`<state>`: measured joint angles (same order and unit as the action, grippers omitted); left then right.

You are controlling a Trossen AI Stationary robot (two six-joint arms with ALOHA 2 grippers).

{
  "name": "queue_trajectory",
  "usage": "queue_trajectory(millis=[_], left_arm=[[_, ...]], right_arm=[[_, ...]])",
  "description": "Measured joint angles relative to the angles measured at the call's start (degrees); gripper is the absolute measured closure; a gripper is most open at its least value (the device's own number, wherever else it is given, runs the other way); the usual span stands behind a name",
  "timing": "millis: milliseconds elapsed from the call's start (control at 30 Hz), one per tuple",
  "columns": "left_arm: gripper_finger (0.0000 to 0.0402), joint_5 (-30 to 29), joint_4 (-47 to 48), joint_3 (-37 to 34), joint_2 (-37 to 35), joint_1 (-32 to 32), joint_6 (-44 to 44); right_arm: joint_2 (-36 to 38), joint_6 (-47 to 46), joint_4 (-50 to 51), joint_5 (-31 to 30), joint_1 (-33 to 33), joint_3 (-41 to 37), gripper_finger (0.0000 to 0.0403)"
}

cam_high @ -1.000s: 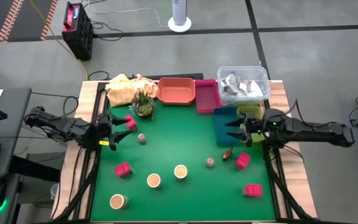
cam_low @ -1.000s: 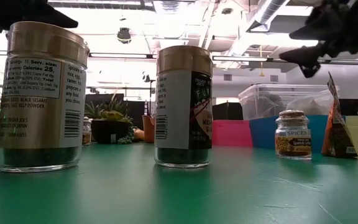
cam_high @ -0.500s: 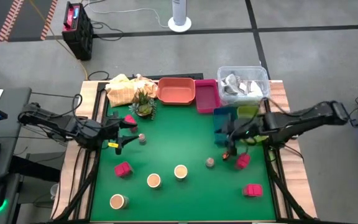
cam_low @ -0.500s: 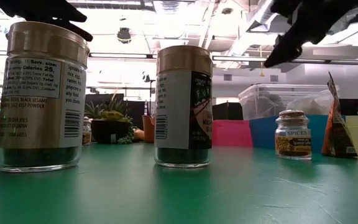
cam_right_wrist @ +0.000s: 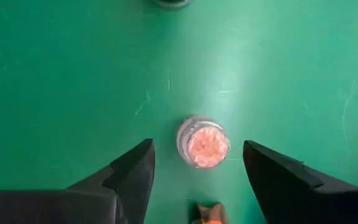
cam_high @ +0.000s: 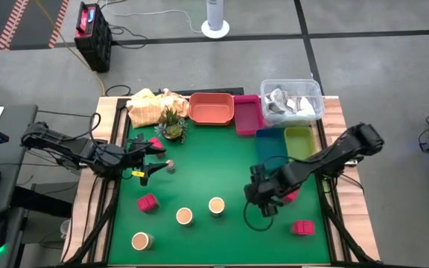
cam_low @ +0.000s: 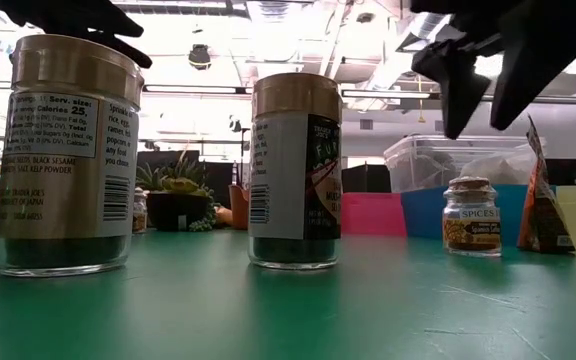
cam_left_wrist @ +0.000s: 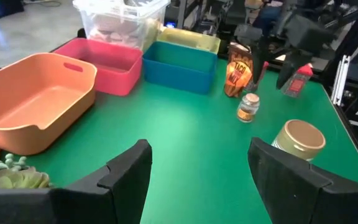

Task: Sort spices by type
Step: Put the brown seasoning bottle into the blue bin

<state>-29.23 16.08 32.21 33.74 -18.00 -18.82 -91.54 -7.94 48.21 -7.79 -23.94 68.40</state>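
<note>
My right gripper (cam_high: 261, 199) is open and points down above a tiny cork-topped jar (cam_right_wrist: 202, 142); its fingers (cam_right_wrist: 132, 174) stand on either side of the jar, apart from it. The jar stands on its base (cam_low: 470, 215), beside the red-orange packet (cam_low: 543, 195). My left gripper (cam_high: 153, 161) is open and empty, just left of the second tiny jar (cam_high: 170, 165). Red-lidded spice containers and three tan-capped jars (cam_high: 184, 216) (cam_high: 216, 205) (cam_high: 140, 240) rest on the green mat.
Along the far edge stand an orange tray (cam_high: 211, 108), a magenta tray (cam_high: 247, 114), a blue tray (cam_high: 270, 141), a yellow-green tray (cam_high: 299, 140) and a clear box (cam_high: 290, 100). A potted plant (cam_high: 172, 125) and a yellow cloth (cam_high: 149, 106) sit at the far left.
My right gripper has gone from beside the blue tray toward the table's near left, has tipped to point down, and now hangs over the tiny jar. My left gripper has gone a little toward the table's right, nearer the second tiny jar. Both stay open.
</note>
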Motion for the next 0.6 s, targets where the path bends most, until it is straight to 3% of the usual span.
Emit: queue_trajectory(millis=[300,600], left_arm=[[0.0146,-0.1,1.0,0.0,0.0,0.0,-1.4],[0.0146,-0.1,2.6,0.0,0.0,0.0,-1.4]], right_arm=[[-11.0,6.3,6.3,0.4,1.2,5.4,0.0087],[-12.5,6.8,7.0,0.3,2.4,5.1,0.0082]])
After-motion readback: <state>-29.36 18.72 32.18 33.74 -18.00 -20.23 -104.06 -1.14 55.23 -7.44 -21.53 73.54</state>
